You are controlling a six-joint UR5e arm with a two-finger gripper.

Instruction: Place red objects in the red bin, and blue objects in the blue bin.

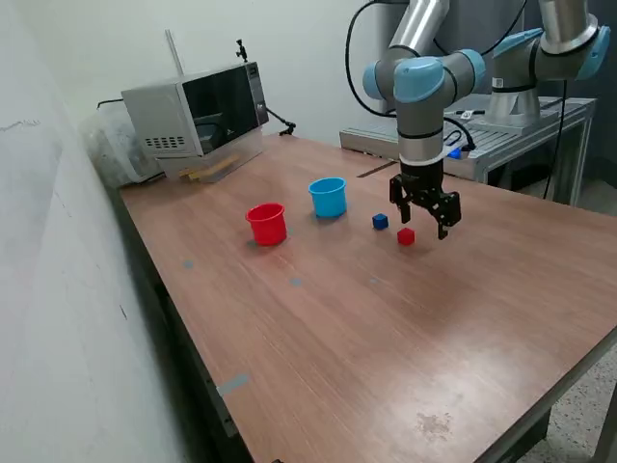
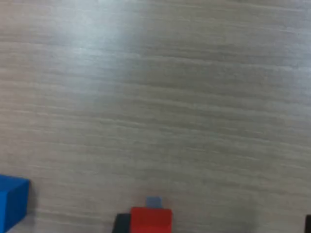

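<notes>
A red cube (image 1: 406,236) is sitting on the wooden surface (image 1: 386,328), and a dark blue cube (image 1: 380,221) is lying just beside it at about 10 o'clock, the two apart. Only one cube of each colour is showing in the exterior view; whether others are sitting inside the cups cannot be told. The wrist view is blurry and is cutting both off: the red cube (image 2: 151,219) is showing only its upper part at the frame edge, and the blue cube (image 2: 13,201) is clipped at the corner.

The end effector (image 1: 425,214) is hanging just above the surface, close to the red cube at about 2 o'clock from it, its fingers spread wide and holding nothing.

The light blue cup (image 1: 328,197) is standing upright at about 10 o'clock from the blue cube, and the red cup (image 1: 267,224) is standing upright near it, toward the exterior view's left.

A microwave (image 1: 198,116) is sitting at the far corner of the surface, at about 11 o'clock from the cups; no writing on it can be read.
</notes>
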